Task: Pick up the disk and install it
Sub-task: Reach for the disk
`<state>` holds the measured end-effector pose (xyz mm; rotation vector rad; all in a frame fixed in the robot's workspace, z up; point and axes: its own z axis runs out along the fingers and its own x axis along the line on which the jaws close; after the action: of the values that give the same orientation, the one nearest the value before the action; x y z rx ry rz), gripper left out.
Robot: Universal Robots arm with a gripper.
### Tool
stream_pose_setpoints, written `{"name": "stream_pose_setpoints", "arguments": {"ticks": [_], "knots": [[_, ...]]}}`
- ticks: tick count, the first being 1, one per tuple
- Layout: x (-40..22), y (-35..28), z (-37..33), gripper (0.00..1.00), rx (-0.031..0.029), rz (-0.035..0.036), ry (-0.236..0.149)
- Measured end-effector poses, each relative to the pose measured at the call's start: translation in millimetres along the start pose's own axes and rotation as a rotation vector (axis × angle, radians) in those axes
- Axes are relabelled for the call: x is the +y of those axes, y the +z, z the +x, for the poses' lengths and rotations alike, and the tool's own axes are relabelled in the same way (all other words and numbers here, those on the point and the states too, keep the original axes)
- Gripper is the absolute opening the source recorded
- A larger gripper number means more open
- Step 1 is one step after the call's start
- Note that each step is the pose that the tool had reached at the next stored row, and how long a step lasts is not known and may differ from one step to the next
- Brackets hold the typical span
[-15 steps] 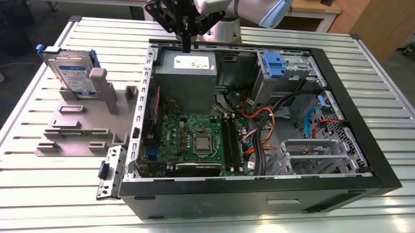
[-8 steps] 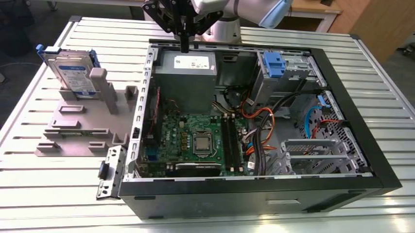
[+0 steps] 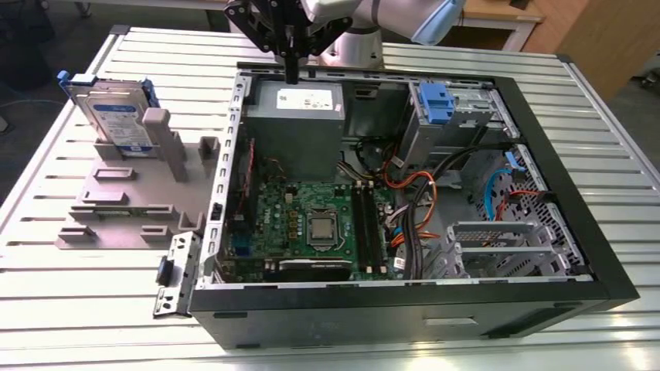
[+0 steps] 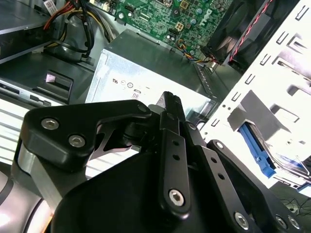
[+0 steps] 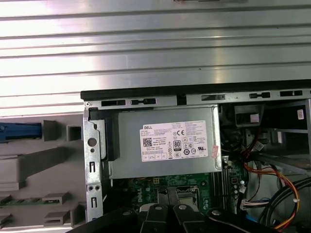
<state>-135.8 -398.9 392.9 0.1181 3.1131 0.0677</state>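
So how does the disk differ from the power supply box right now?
The disk stands on edge in the grey stand, outside the case; the power supply box sits inside it. The disk is thin with a blue rail; the power supply box is bulkier and plain grey. Both carry a printed label.

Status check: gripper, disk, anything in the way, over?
Gripper shut, empty, above power supply. Disk upright in grey stand, exterior view's left, not held. Case wall seen between them.
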Motion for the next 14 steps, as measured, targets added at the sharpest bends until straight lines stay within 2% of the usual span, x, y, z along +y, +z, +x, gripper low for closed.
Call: {"name": "stream_pose_setpoints", "arguments": {"ticks": [14], "knots": [[-0.3, 0.0, 3.6, 0.11, 0.0001, 0.0001, 0.000]]}}
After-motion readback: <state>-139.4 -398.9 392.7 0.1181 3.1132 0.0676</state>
